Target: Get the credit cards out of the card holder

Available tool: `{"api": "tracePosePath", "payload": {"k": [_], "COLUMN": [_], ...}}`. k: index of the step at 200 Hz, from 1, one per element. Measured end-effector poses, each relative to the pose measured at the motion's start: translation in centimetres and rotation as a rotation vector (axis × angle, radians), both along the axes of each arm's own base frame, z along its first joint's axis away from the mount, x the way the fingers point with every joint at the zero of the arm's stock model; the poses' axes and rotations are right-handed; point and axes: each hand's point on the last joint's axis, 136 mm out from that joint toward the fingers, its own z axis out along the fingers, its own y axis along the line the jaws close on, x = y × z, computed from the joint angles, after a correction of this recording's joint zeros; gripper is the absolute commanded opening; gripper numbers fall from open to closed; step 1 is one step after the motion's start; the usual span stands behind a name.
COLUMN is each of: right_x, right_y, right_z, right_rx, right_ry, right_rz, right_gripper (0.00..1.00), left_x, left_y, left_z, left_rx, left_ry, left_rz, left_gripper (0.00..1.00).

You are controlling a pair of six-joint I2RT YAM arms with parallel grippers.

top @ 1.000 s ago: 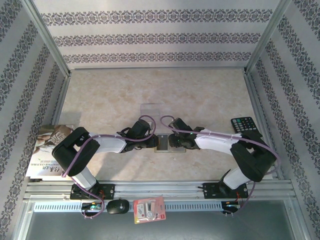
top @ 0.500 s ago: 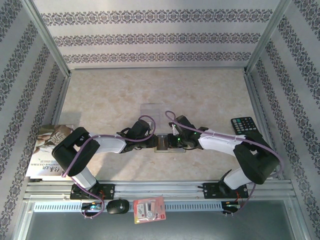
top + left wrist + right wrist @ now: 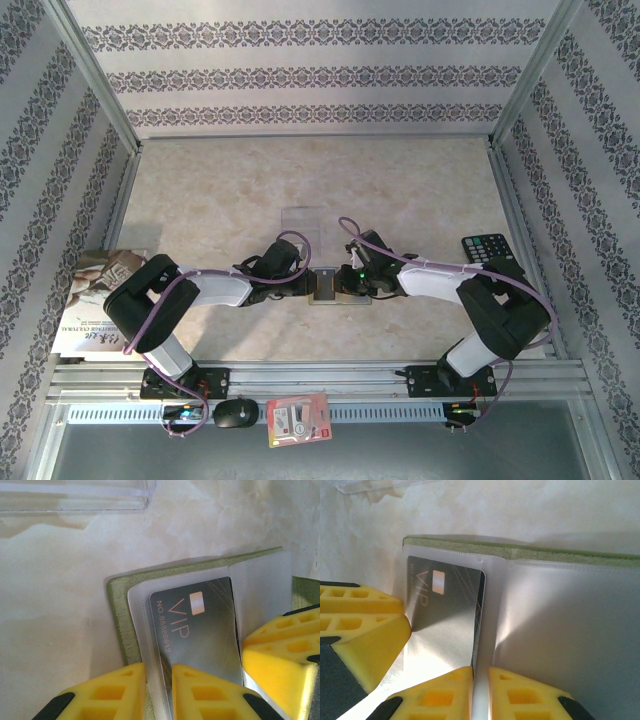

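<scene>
Nearest, on the metal rail at the front edge, lie a flat red-and-white packet [image 3: 297,420] and, just to its left, a small black rounded object [image 3: 236,412]. Past the rail, a glossy book with a pale photo cover [image 3: 98,300] lies at the left edge of the pale marbled surface [image 3: 220,190].

In the middle of the surface the olive-green folding fabric card holder [image 3: 124,625] lies open, pale translucent pockets up, with both arms reaching in over it. The left tool [image 3: 159,680] is closed on the card holder, the pocket's edge pinched in the narrow gap between its yellow fingers [image 3: 107,695]. The right tool [image 3: 480,680] is closing from the opposite side on the blackish rectangular credit card [image 3: 442,615], whose long edge runs into the slit between its fingers. The card, marked VIP, lies against the pocket; how far it is sleeved I cannot tell.

To the right, a black keyed calculator [image 3: 485,250] lies near the right arm. Beyond the holder, a clear plastic piece [image 3: 302,215] lies apart.
</scene>
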Motion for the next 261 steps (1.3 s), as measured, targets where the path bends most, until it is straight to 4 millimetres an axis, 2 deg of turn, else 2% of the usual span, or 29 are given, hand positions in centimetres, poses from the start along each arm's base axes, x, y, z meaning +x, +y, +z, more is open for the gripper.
{"api": "tracePosePath", "payload": {"k": [97, 136, 164, 192, 261], "right_x": [0.2, 0.2, 0.2, 0.1, 0.1], "right_y": [0.4, 0.6, 0.6, 0.5, -1.9], "right_z": [-0.2, -0.3, -0.4, -0.3, -0.1], "right_rx": [0.079, 0.101, 0.117, 0.123, 0.061], "right_ry": [0.033, 0.043, 0.053, 0.043, -0.007], "right_rz": [-0.021, -0.023, -0.035, -0.037, -0.104], "right_gripper": [0.18, 0.11, 0.00, 0.00, 0.00], "left_x": [0.0, 0.1, 0.1, 0.1, 0.0], "left_y": [-0.1, -0.2, -0.2, -0.1, -0.1], "left_z": [0.0, 0.0, 0.0, 0.0, 0.0], "left_rx": [-0.031, -0.050, -0.051, -0.050, -0.052], "left_ry": [0.029, 0.050, 0.051, 0.051, 0.049], "left_rz": [0.013, 0.023, 0.024, 0.026, 0.026], "left_gripper": [0.20, 0.20, 0.20, 0.20, 0.20]}}
